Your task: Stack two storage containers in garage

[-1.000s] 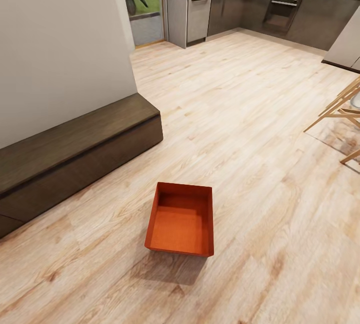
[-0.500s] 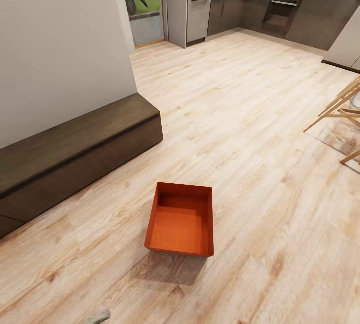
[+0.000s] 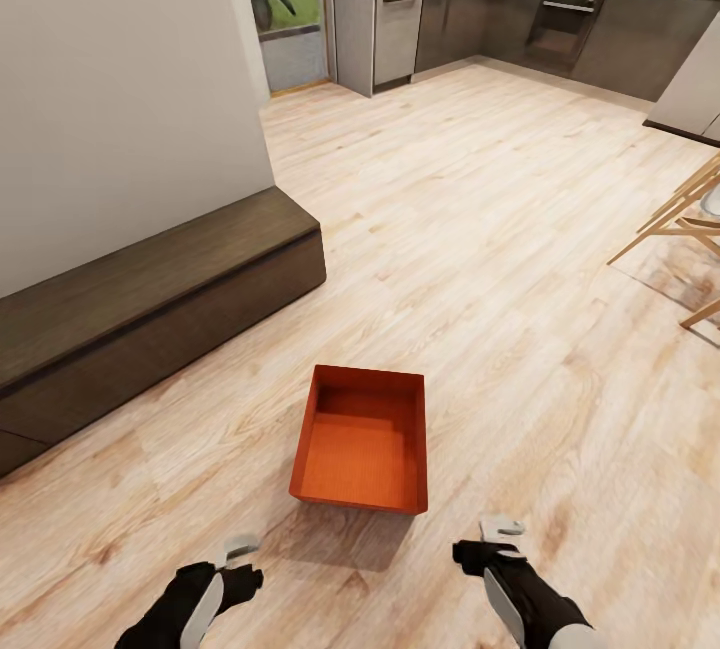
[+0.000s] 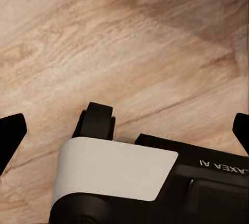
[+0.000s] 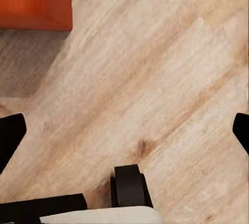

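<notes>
Dark bench (image 3: 150, 299): it runs along the grey wall (image 3: 120, 89) at the left, low and long, well apart from the bin.
Left gripper (image 3: 238, 551): it hangs low over the wood-plank floor (image 3: 500, 259), near the left corner of the container but not touching it. In the left wrist view its two finger tips (image 4: 10, 133) stand far apart at the picture's edges, so the jaws are wide open and hold nothing.
Storage container (image 3: 362, 439): one orange-red bin sits upright on the plank floor in the middle, lidless and empty, with its shadow falling toward the robot. I see one such bin here. It is on light wood, not yet on the garage concrete, so I judge the carrying has not started.
Right gripper (image 3: 500, 534): it hangs near the right corner of the bin, apart from it. The right wrist view shows a corner of the bin (image 5: 33, 1) ahead of the jaws, which are spread wide and empty.
Why so: both arms flank the bin, probably to grip its two side walls together.
Kitchen cabinets (image 3: 520, 19): dark, far behind at the right.
</notes>
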